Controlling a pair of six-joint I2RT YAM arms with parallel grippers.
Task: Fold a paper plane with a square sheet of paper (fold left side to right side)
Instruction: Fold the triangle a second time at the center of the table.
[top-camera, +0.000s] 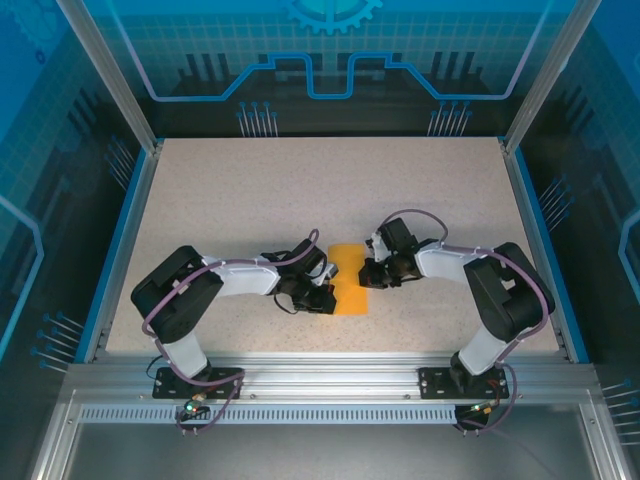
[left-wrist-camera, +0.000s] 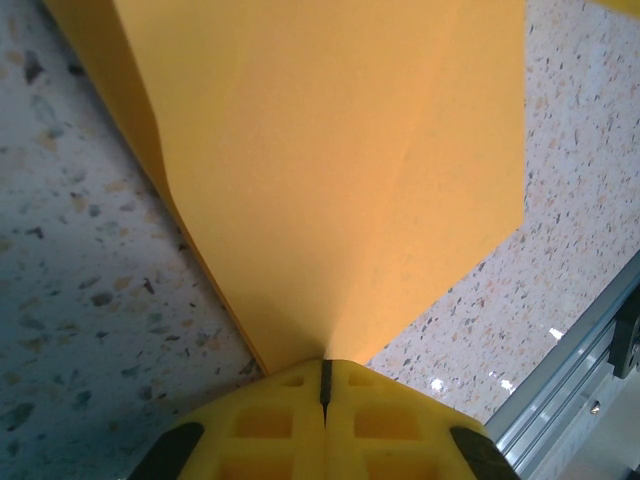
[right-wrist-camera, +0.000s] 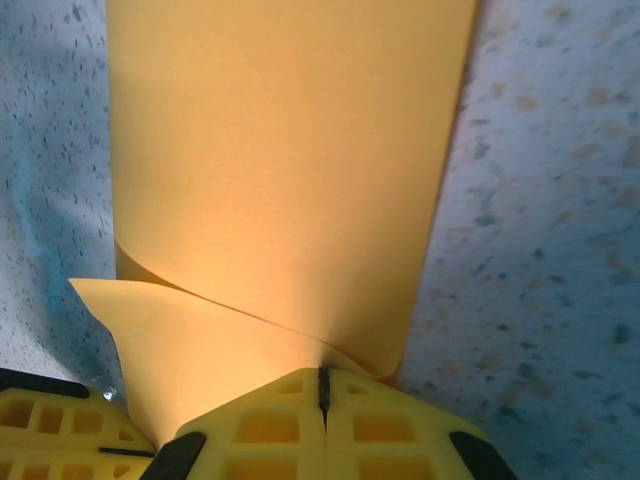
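Observation:
The square sheet of paper (top-camera: 348, 266) is bright orange and lies doubled over as a narrow upright strip at the table's middle, between the two arms. My left gripper (top-camera: 331, 299) is shut on its near left corner; in the left wrist view the yellow fingertips (left-wrist-camera: 290, 400) meet with the paper (left-wrist-camera: 340, 150) pinched between them. My right gripper (top-camera: 366, 277) is shut on its right edge; in the right wrist view the paper (right-wrist-camera: 280, 150) shows two layers curling apart just above the closed gripper (right-wrist-camera: 323, 385). The paper plane is not made yet.
The speckled beige table (top-camera: 300, 190) has blue side rims (top-camera: 122, 240) and an aluminium rail (top-camera: 320, 375) along its near edge, which also runs at the lower right of the left wrist view (left-wrist-camera: 570, 380). The left gripper's yellow finger (right-wrist-camera: 40, 425) sits close beside the right one.

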